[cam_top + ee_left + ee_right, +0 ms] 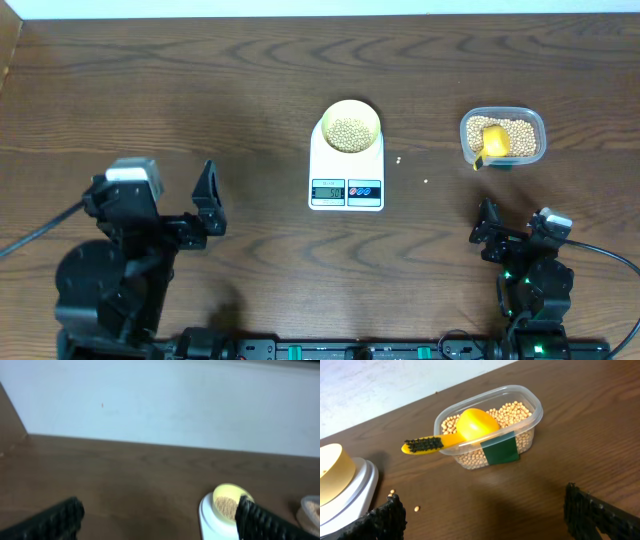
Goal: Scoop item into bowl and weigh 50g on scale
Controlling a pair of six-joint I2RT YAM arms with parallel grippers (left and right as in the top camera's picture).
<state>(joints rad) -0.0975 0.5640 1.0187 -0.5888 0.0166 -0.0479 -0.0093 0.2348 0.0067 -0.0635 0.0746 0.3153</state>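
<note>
Tan beans [349,133] lie in bowl [375,118] (on scale [322,165]); left gripper [160,524], right gripper [490,519] gape empty.

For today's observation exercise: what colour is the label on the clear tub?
The label is dark green; the right wrist view shows it best.

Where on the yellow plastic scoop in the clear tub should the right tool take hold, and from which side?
Grip the yellow plastic scoop by its black-wrapped handle end, coming from above. The handle juts out past the rim of the clear plastic tub, free of the small tan beans.
</note>
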